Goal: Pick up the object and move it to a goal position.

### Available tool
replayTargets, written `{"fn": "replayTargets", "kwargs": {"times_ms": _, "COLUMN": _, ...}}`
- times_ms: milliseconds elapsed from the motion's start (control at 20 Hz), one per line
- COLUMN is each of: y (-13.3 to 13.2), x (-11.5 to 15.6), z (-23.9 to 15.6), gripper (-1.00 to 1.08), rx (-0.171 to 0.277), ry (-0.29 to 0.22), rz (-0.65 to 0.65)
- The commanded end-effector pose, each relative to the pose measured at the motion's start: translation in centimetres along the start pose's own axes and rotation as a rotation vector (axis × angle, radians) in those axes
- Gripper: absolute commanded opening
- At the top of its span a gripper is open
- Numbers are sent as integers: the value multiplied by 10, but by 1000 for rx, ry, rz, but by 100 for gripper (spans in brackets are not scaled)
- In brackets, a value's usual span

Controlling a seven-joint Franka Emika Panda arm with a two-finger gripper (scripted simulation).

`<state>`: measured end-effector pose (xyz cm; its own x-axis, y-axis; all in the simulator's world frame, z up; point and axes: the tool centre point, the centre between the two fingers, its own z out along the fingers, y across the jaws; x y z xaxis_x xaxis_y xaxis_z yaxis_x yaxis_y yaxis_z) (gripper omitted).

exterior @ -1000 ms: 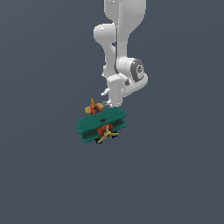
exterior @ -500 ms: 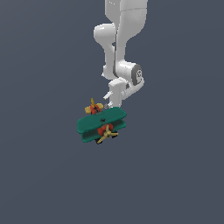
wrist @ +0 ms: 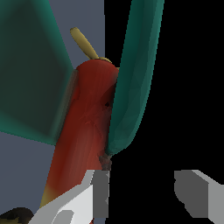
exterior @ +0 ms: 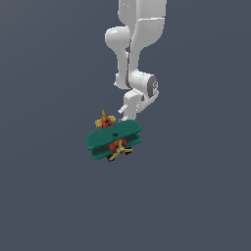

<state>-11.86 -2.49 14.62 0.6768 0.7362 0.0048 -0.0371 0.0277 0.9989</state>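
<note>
On my screen a flat, featureless slate-grey ground fills the scene. The smooth toy biplane [exterior: 114, 139], green-winged, red-bodied, sits just below my white arm's pincer [exterior: 125, 113]; I cannot tell whether the pincer grips it.

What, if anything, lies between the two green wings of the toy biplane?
The red fuselage runs between the green wings, clearest in the wrist view; the tan propeller sits at its front.

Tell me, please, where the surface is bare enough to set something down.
The grey surface lies bare on every side of the plane. The only crowded spot is at the plane itself, where the pincer and the arm come down from above.
</note>
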Motion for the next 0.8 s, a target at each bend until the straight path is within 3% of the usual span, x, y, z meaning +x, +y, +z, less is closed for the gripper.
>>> {"fn": "replayTargets", "kwargs": {"times_ms": 0, "y": -2, "x": 0, "z": -1, "gripper": 28, "rx": -3, "ry": 12, "rz": -3}}
{"fn": "replayTargets", "kwargs": {"times_ms": 750, "y": -5, "x": 16, "z": -13, "gripper": 28, "rx": -14, "ry": 89, "rz": 28}}
